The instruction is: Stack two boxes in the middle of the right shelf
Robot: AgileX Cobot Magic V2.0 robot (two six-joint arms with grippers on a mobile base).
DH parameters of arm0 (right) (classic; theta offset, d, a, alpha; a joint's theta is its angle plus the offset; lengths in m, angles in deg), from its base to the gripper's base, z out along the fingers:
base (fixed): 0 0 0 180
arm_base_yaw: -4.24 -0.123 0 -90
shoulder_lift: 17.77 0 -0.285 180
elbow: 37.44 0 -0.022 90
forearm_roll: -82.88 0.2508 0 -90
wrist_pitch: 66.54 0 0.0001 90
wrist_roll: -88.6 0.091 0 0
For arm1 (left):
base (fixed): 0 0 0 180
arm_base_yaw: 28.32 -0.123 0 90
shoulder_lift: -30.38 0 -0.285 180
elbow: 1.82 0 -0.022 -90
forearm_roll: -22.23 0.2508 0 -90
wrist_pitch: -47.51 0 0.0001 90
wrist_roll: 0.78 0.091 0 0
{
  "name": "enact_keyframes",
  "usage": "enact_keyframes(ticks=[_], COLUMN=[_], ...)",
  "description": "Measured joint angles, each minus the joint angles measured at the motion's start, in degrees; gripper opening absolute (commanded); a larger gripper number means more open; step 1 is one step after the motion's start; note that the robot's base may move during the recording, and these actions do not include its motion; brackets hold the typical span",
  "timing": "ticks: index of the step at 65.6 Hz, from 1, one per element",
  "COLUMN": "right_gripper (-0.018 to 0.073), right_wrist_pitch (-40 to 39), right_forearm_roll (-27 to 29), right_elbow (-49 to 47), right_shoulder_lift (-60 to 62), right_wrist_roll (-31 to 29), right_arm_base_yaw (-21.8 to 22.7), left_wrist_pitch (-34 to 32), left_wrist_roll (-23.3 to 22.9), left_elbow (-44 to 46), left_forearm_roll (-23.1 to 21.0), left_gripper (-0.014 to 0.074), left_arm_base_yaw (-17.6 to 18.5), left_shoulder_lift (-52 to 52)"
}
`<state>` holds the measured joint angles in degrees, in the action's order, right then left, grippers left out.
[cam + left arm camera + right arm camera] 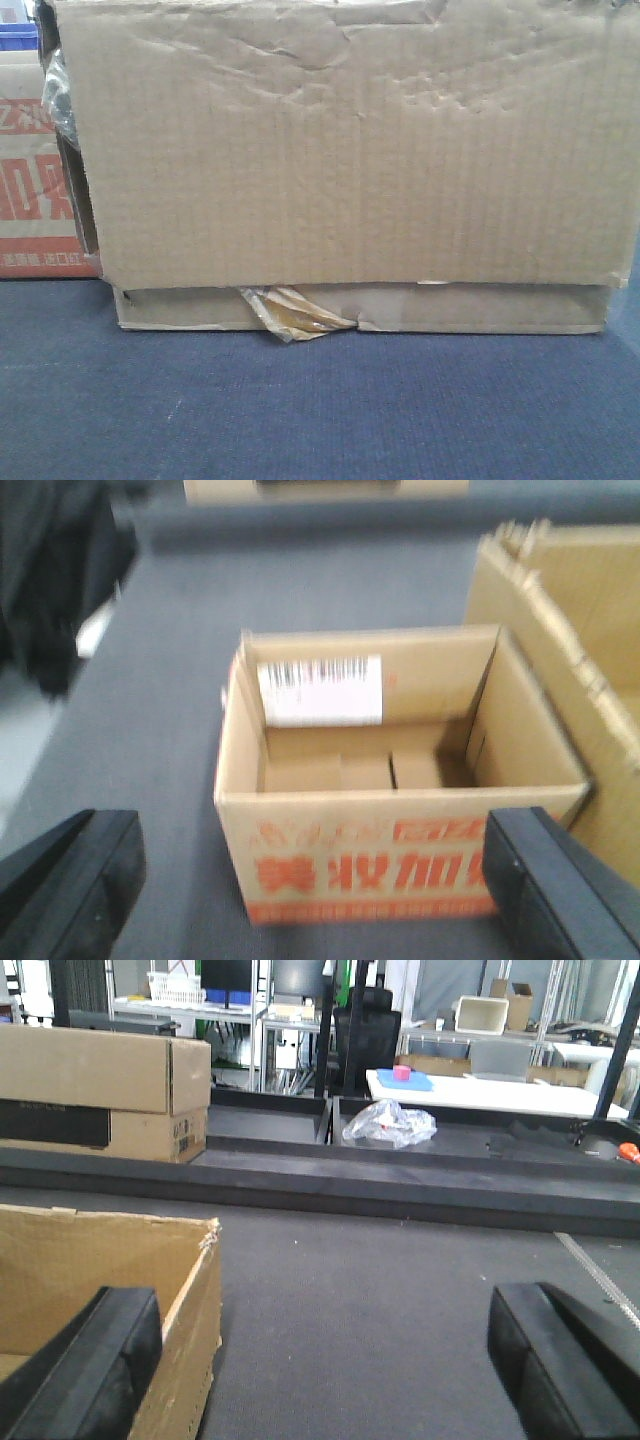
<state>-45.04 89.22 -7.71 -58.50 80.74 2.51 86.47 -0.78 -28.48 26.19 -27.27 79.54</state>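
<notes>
Far left, a blue bin [18, 38] peeks in behind the red-printed box [35, 190], and only the box belongs to this job. Over that open red-printed box hangs the left tool [315, 885], fingers spread wide at both lower corners of its view, nothing between them. Moving right, here's the other box that matters: a tall open one, its creased flap folded down over its front, whose yellowish tape [295, 312] curls off the front. Both rest on the blue-grey worktop [320, 410]. So the stacking itself looks still to do, shelving shows only in the background of the right tool's view, and the pair appears not yet where it belongs. Further right, the right tool [325, 1370] is just as wide open and empty, a plain brown box wall at its left finger and grey worktop ahead. What's left, by the look of it: stacking the two boxes on the shelf's middle level.
</notes>
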Motion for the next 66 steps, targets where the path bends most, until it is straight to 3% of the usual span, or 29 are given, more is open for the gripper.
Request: enact_keyframes(ticks=[19,35,46,66], right_gripper=[0.0559,0.0559,0.0559,0.0559], right_wrist_pitch=[-0.7,-0.9,-1.1,-1.2], right_forearm_roll=[0.0,0.0,0.0,0.0], right_elbow=[0.0,0.0,0.0,0.0], right_shoulder_lift=[-0.9,-1.0,-1.1,-2.1], right_wrist_roll=[0.0,0.0,0.0,0.0], right_arm_base_yaw=[-0.1,-0.1,-0.1,-0.1], left_wrist_pitch=[15.3,24.7,26.0,26.2], left_wrist_roll=[0.0,9.7,13.9,16.5], left_elbow=[20.2,37.8,44.8,46.5], left_forearm_roll=[0.0,-3.4,-5.8,-8.3], left_gripper=[0.0599,0.0599,0.0599,0.0599], left_arm_base_yaw=[-0.4,-7.6,-11.3,-11.6], left_shoulder_lift=[22.3,41.3,50.9,61.4])
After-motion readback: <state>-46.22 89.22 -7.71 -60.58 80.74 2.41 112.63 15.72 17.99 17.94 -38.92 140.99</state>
